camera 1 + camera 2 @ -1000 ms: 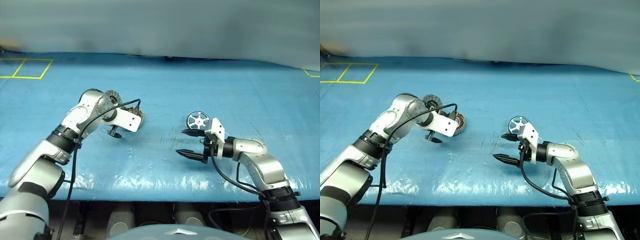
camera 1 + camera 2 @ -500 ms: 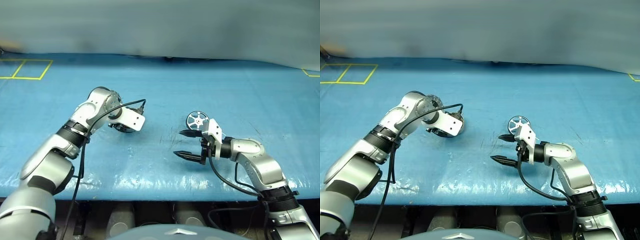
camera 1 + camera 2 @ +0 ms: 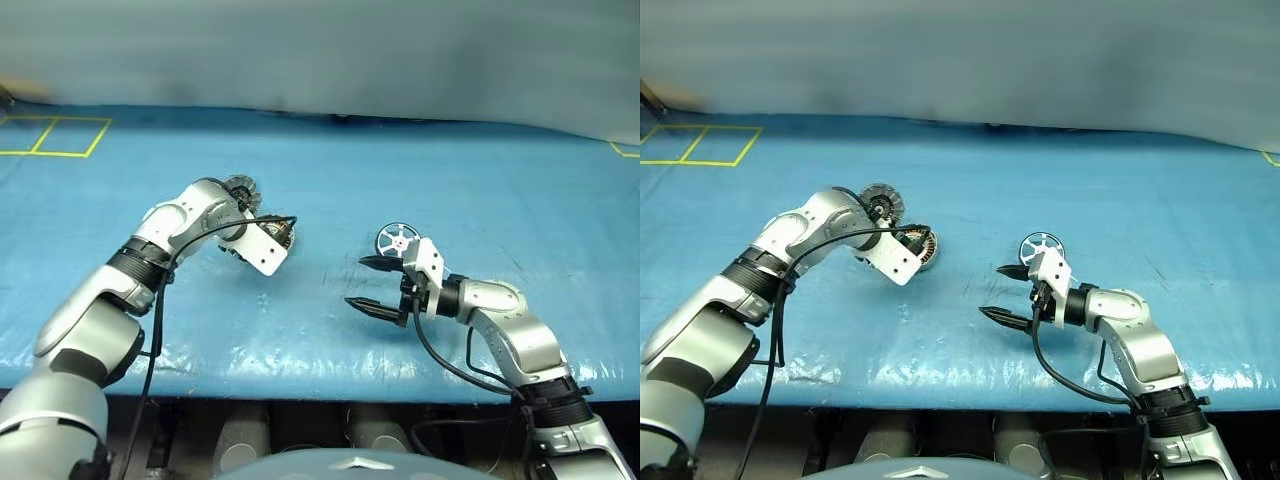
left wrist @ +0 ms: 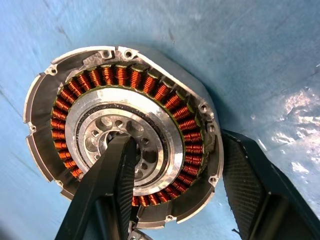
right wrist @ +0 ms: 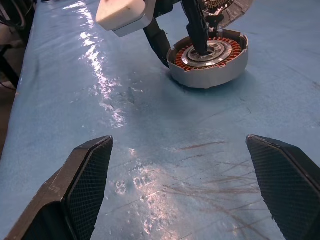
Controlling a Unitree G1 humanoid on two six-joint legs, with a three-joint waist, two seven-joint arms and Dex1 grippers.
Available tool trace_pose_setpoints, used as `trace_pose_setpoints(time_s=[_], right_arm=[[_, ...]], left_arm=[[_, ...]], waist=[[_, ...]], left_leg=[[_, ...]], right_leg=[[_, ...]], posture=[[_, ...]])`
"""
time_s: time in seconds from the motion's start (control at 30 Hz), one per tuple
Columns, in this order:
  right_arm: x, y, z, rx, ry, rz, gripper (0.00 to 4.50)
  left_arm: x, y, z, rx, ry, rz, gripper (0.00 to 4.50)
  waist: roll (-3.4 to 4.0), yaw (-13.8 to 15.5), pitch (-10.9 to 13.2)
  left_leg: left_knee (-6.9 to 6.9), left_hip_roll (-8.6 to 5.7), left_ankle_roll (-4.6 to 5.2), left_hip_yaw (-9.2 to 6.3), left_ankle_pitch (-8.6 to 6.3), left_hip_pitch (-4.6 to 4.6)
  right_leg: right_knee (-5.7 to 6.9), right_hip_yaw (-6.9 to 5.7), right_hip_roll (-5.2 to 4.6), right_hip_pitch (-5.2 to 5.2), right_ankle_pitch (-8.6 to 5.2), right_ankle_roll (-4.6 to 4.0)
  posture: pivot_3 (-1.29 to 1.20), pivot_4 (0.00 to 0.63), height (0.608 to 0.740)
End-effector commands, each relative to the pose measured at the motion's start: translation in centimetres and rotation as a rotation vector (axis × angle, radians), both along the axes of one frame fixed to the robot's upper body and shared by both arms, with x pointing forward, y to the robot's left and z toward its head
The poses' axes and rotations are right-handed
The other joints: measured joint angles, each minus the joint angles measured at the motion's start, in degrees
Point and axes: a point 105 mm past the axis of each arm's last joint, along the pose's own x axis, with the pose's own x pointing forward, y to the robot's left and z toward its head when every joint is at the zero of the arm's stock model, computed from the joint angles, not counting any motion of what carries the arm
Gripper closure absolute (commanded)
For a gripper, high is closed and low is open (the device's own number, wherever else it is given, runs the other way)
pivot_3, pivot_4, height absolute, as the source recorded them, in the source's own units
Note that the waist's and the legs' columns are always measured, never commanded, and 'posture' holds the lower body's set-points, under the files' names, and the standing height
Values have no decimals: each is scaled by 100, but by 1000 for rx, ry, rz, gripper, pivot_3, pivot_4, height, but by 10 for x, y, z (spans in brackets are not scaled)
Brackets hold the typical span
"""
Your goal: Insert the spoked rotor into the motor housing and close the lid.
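Head views, table: a blue sheet (image 3: 330, 180) covers the table, with yellow tape squares (image 3: 52, 137) at the far left corner.
Head views, left gripper: the left gripper (image 3: 908, 258) points steeply down over the motor housing (image 3: 925, 246), which lies on the sheet left of centre; the white wrist block hides most of the casing, so only its right edge with copper windings shows.
Head views, lid: the lid (image 3: 882, 201) stands tilted up just behind the left wrist, ribbed rim showing, on the far side of the housing.
Head views, spoked rotor: the spoked rotor (image 3: 397, 240) lies flat on the sheet right of centre, well apart from the housing and just behind the upper finger of the right gripper (image 3: 372, 285).
Head views, right gripper: it hovers near level, pointing left, its two black fingers spread wide with nothing between them.

Left wrist view, housing: the motor housing (image 4: 165, 95) lies open, a ring of copper windings around a silver centre with holes.
Left wrist view, fingers: one black finger (image 4: 107, 185) reaches into the silver centre, the other (image 4: 250, 180) stands outside the casing wall, so the rim sits between them; firm contact on the wall I cannot tell.

Right wrist view, fingers: the right fingers (image 5: 82, 180) stand far apart over bare sheet.
Right wrist view, housing: the housing (image 5: 210, 62) sits ahead, the left gripper's finger dipping into its centre.
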Motion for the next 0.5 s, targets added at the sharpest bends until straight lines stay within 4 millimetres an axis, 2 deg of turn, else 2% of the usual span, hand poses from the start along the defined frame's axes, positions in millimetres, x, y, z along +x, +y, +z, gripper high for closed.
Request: trace_pose_setpoints(time_s=[0.03, 0.27, 0.5], right_arm=[[1, -5, 8, 23, -57, -34, 0], [-2, -9, 5, 37, -67, -85, 0], [-7, -12, 1, 45, -65, -124, 0]], left_arm=[[-4, -19, 18, -11, -73, -204, 2358], [-24, -44, 20, 5, -76, -495, 2358], [-40, -56, 11, 9, -38, -615, 2358]], waist=[[0, 12, 0], [-1, 10, 1], [-1, 0, 1]], left_leg=[[0, -1, 3, 2, -2, -2], [-2, -1, 8, 3, -5, -5], [2, 0, 8, 5, -5, -3]], right_leg=[[-3, 2, -1, -2, 0, 0], [-5, 4, 0, -4, 1, -2], [-5, 6, 1, -2, 1, 0]], posture=[[0, 150, 740], [0, 150, 740], [0, 150, 740]])
